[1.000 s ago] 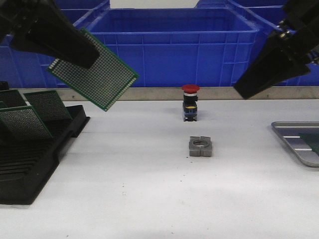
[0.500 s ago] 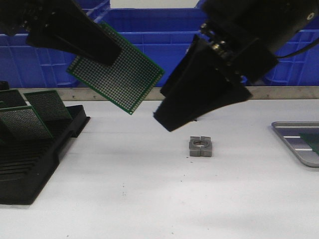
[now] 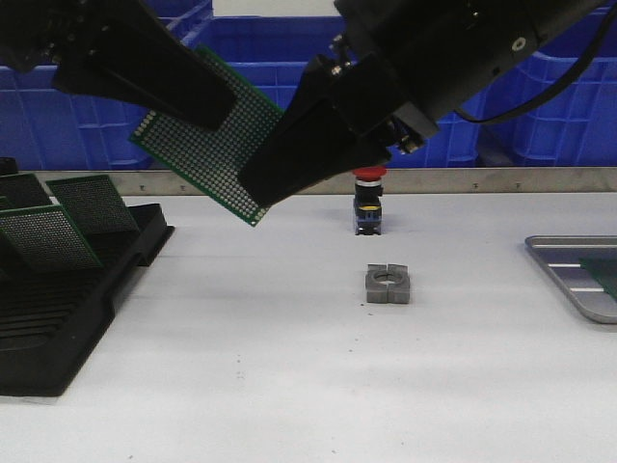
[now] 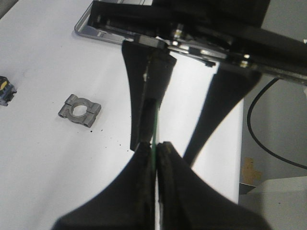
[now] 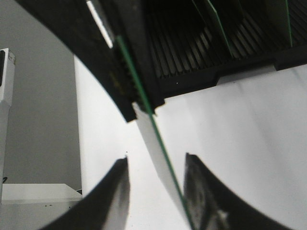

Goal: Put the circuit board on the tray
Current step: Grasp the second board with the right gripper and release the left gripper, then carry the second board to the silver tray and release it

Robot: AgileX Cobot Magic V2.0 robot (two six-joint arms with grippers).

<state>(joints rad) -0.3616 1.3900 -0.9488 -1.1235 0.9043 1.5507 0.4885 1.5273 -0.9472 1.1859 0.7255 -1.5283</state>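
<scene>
A green perforated circuit board (image 3: 202, 154) hangs tilted in the air over the table's left half. My left gripper (image 3: 207, 111) is shut on its upper edge; in the left wrist view the board (image 4: 155, 120) shows edge-on between the closed jaws of that gripper (image 4: 155, 146). My right gripper (image 3: 255, 193) reaches across from the right and is open, its fingers either side of the board's lower right edge (image 5: 160, 143), the board close to one finger. The silver-grey tray (image 3: 578, 280) lies at the table's right edge, a green thing partly in view in it.
A black slotted rack (image 3: 58, 318) at the left holds more boards (image 3: 48, 236). A grey metal clamp block (image 3: 388, 284) lies mid-table, a red-capped push button (image 3: 367, 201) stands behind it. Blue bins (image 3: 337, 87) line the back.
My right gripper has swung in from the far right to the board's lower right edge. The board moved right early on, then stayed nearly still in my left gripper.
</scene>
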